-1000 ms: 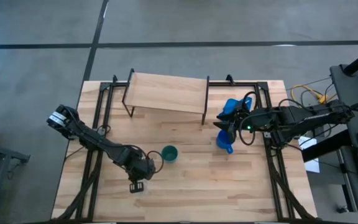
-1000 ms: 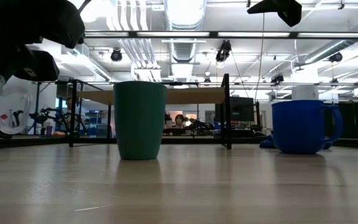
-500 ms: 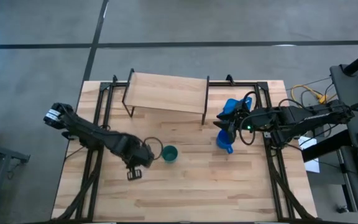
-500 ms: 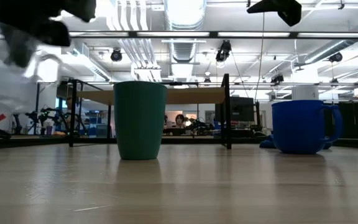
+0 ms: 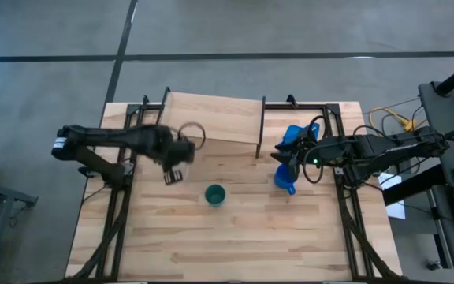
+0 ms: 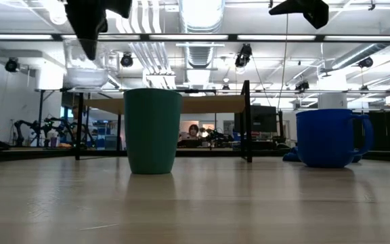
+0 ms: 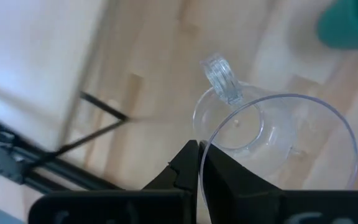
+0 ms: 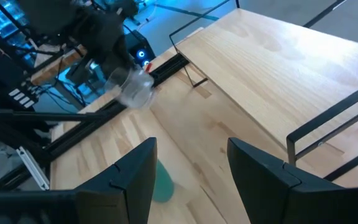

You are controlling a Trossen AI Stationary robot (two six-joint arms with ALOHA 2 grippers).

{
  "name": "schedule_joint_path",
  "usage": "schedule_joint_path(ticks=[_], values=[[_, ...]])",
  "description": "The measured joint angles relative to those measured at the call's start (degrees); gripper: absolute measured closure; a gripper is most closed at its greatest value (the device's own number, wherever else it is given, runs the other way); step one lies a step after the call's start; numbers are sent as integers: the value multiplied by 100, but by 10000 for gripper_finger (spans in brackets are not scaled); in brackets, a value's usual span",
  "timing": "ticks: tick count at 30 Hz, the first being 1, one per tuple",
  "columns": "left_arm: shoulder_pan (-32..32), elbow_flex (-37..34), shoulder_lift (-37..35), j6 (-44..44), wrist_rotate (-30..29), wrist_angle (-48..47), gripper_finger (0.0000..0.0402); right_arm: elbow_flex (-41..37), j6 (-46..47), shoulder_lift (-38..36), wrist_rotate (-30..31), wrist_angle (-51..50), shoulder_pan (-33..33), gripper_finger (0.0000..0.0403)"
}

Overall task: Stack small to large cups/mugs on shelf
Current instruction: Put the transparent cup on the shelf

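Glass cup [image 5: 193, 132] pinched in left hand [image 5: 181, 146], over the table in front of shelf [image 5: 219, 115].

Two dark arms; right arm [image 5: 369, 150] shows green light, black cables.

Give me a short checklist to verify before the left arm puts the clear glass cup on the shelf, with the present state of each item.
1. Left claw shut on the clear glass cup: ok, its fingers pinch the rim.
2. Cup lifted off the table: ok, in the low view it hangs high to the left of the green cup.
3. Cup over the shelf: not ok, it is only in front of the shelf's near left edge.
4. Shelf top free of things: ok.
5. Right claw out of the way: ok, open, beside the blue mug.
6. Cup held upright: ok.
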Motion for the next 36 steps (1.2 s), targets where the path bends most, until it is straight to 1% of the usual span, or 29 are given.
schedule_joint_path(ticks=[6, 14, 19, 22, 25, 26, 30, 32, 36], values=[[1063, 441, 11, 618, -19, -11, 402, 0, 1, 0, 1, -1, 1, 211], [2435, 999, 20, 1152, -21, 59, 402, 0, -2, 0, 0, -1, 1, 211], [3167, 1153, 28, 1413, -16, 283, 402, 0, -4, 2, -1, -3, 1, 211], [3554, 1155, 31, 1432, 149, 486, 402, 0, -6, 2, 0, -5, 0, 211], [3823, 1129, 80, 1544, 597, 655, 401, 0, -45, 2, 1, -8, 1, 211], [3876, 1127, 118, 1562, 662, 675, 401, 0, -47, 2, 1, -8, 1, 211], [4041, 1125, 340, 1604, 707, 646, 401, 0, -49, 2, 2, -10, 1, 211], [4116, 1120, 464, 1774, 702, 647, 401, 0, -52, 2, 2, -10, 1, 211], [4167, 1120, 695, 1833, 584, 647, 401, 0, -65, 2, 4, -12, 1, 211]])
